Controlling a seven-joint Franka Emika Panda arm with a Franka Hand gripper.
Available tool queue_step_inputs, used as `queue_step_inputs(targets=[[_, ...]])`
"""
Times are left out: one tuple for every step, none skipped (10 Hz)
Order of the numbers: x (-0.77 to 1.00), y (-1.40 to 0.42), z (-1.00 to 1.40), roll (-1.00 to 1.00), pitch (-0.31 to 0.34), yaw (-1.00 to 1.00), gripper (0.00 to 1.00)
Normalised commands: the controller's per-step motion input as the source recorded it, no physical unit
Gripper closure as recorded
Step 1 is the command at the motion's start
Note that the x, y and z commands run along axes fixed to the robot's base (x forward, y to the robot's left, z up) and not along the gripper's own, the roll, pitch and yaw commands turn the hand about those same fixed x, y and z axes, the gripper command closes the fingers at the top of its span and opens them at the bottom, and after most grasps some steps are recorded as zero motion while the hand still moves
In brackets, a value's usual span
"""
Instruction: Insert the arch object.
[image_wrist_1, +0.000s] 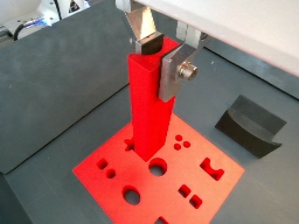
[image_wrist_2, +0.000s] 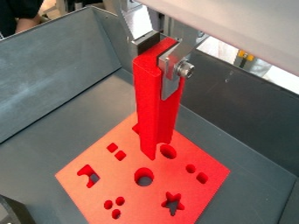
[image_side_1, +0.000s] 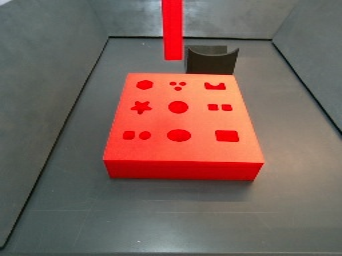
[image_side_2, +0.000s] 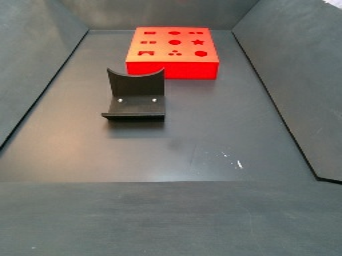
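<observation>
No legible text, label, brand mark, number or sign appears in any view; the red board (image_side_1: 182, 125) carries only cut-out shapes, no characters; the arch object (image_wrist_1: 152, 101), held upright between the closed plates of the gripper (image_wrist_1: 158, 52) above the board, is plain red with no marking; the same bar in a side view (image_side_1: 173, 30) is likewise unmarked; the dark grey block (image_side_2: 135, 95) shows small pale spots on its face, too small to read as characters; the grey floor (image_side_2: 201, 150) bears no print.
</observation>
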Motion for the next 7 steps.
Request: queue_step_inputs(targets=[[0.21,0.03,-0.02,0.00,0.000,0.00,1.00],[0.82,0.28,-0.17,0.00,0.000,0.00,1.00],[1.00,0.41,-0.20,0.01,-0.023,-0.21,1.00],[0.81,0.38,-0.19,0.02,0.000,-0.45,1.00],[0.63,0.30,-0.15,0.02,0.000,-0.63,1.00],[0.43,0.23,-0.16,0.03,0.000,-0.77,1.00],[0.33,0.18,-0.18,0.06,0.000,-0.82,1.00]])
